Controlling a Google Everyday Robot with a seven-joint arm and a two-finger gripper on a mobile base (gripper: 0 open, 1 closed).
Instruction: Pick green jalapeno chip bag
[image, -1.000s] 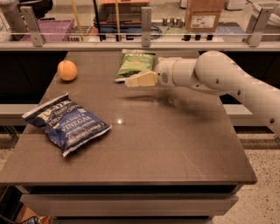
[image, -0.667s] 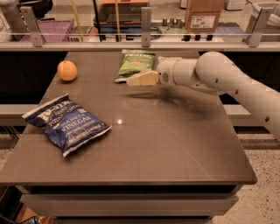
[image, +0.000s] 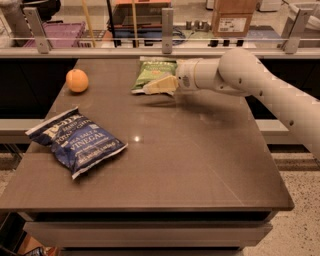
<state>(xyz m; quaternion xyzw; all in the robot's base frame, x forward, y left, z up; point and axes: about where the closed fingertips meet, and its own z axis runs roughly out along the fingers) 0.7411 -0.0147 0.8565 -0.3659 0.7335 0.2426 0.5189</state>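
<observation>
Evidently little has changed over the last second: the hand (image: 159, 85) remains low at the far end of the tabletop (image: 200, 150), having moved slightly farther in toward the green chip bag (image: 152, 71). The bag lies flat just beyond the hand and touching it, not lifted. Whether the hand is apart, together or clamped on the bag cannot be told. The blue bag (image: 77, 141) and the orange (image: 77, 80) sit well apart from the hand. Judgement: the hand is moving in for the grasp, and lifting is outstanding.
</observation>
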